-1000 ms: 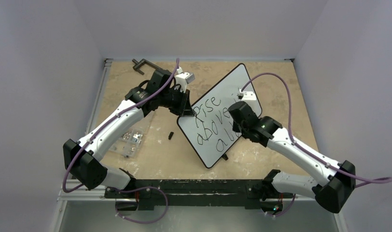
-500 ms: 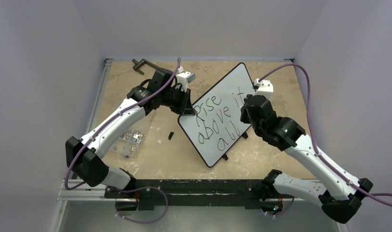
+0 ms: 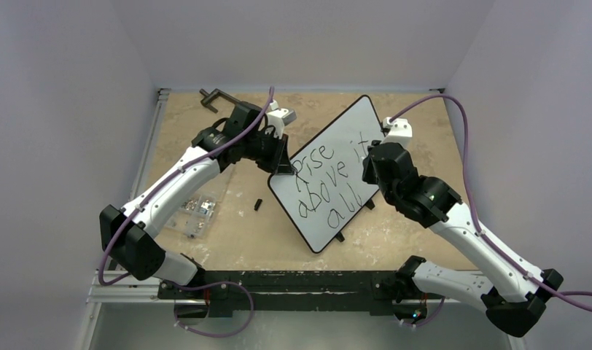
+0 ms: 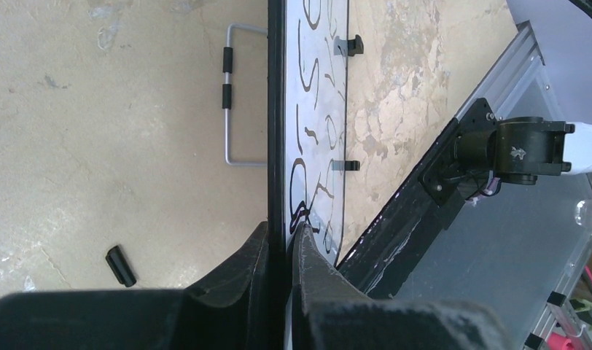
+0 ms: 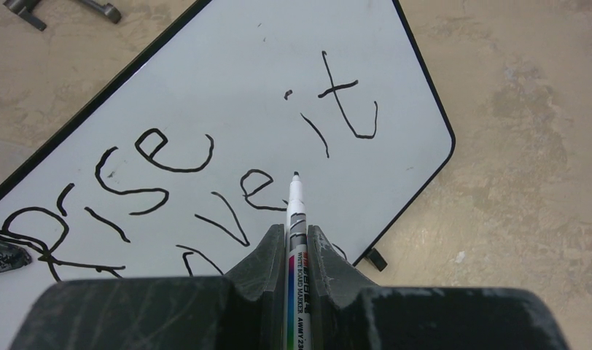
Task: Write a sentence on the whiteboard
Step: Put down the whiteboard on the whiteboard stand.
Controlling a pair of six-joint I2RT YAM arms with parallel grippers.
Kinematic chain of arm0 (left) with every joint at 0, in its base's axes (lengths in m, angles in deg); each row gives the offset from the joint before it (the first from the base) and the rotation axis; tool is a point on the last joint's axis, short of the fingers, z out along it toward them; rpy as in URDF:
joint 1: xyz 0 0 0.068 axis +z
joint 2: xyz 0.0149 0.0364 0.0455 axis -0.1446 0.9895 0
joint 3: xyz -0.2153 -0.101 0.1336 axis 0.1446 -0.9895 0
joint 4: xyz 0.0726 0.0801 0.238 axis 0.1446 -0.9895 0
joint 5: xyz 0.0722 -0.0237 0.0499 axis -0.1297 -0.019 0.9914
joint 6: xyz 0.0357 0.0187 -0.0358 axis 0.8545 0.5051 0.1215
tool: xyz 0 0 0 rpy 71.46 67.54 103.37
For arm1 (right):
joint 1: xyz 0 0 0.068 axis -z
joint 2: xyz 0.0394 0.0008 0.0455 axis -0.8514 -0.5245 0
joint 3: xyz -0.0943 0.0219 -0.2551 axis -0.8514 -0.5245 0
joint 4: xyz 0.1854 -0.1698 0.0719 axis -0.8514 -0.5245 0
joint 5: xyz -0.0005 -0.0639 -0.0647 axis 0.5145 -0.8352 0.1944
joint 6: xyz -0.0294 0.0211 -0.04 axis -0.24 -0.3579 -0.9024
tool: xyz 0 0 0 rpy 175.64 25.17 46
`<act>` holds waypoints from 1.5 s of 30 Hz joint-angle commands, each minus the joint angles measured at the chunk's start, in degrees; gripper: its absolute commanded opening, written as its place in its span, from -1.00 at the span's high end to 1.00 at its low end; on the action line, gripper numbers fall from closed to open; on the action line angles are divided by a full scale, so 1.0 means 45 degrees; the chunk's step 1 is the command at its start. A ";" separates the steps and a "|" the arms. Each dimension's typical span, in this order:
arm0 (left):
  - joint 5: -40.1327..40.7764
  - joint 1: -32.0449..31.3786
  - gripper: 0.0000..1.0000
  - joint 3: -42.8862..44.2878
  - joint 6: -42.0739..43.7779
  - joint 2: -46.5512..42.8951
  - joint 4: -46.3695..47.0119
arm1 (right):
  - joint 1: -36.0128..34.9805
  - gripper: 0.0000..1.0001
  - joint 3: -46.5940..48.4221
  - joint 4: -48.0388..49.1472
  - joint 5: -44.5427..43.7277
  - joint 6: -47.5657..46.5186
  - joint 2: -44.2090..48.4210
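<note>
Pinches the whiteboard [image 4: 326,109] by its rim in the left gripper [image 4: 284,233], board stretching ahead of it. Clamps a marker [image 5: 294,198] in the right gripper [image 5: 289,233], tip over the sentence [image 3: 329,181] ahead; touching or not, unclear. Lower line partly hidden.

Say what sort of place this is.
Probably a robotics lab test cell: plain walls box in a scuffed tabletop, left arm and right arm are mounted on a rail, and the right gripper holds a marker pointed at the whiteboard.
</note>
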 commanded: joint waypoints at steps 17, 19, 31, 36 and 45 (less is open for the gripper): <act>0.2123 -0.0061 0.38 -0.1397 0.2147 0.0375 -0.1984 | 0.0206 1.00 0.0231 0.1287 -0.0684 -0.0572 0.0499; 0.2070 -0.0073 0.38 -0.1402 0.2164 0.0396 -0.1948 | 0.0230 1.00 0.0191 0.1279 -0.0688 -0.0573 0.0517; 0.0881 -0.0354 0.34 -0.1114 0.1565 0.0143 -0.1185 | 0.0281 1.00 -0.0004 0.1224 -0.0885 -0.0551 0.0642; 0.0479 -0.0966 0.33 -0.0926 0.1103 0.0395 -0.0807 | 0.0386 1.00 0.0009 0.1181 -0.1203 -0.0760 0.0746; 0.0491 -0.1830 0.33 -0.0364 0.0254 0.1579 0.0245 | 0.0807 1.00 0.0149 0.1203 -0.1338 -0.1228 0.0941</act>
